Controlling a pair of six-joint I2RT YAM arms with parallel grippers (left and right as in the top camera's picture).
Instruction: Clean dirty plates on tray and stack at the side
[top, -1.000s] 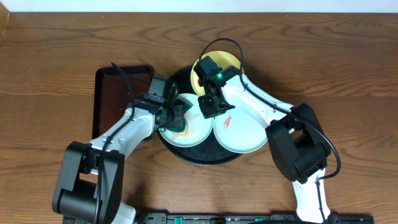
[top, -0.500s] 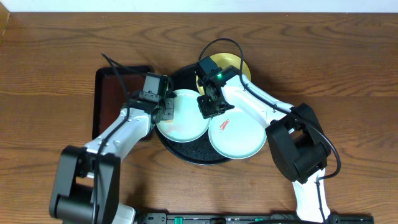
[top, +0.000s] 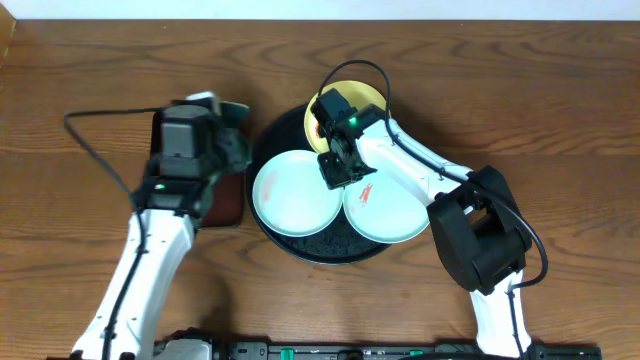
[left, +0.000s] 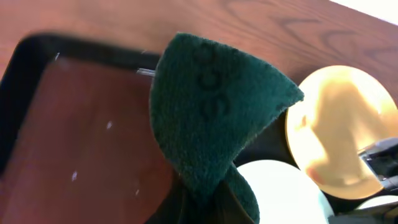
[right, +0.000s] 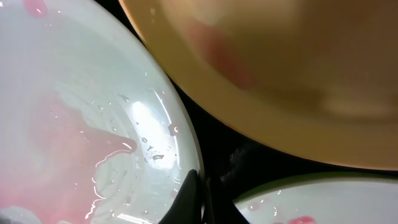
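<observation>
The round black tray (top: 310, 247) holds three plates. The pale yellow plate (top: 366, 96) is at the back, with a faint red smear in the right wrist view (right: 280, 74). The left mint plate (top: 290, 195) looks wiped and wet (right: 74, 124). The right mint plate (top: 392, 215) carries a red-orange smear. My right gripper (top: 337, 178) is shut on the left mint plate's rim (right: 198, 186). My left gripper (top: 225, 125) is raised above the brown tray, shut on a green sponge (left: 211, 118).
A rectangular dark reddish-brown tray (top: 160, 135) lies left of the black tray, partly under my left arm; it also shows in the left wrist view (left: 81, 143). Bare wooden table surrounds both trays.
My left gripper lifted the sponge off the left mint plate and swung left, above the brown tray. The right gripper stayed on the plate's rim; the plates shifted slightly.
</observation>
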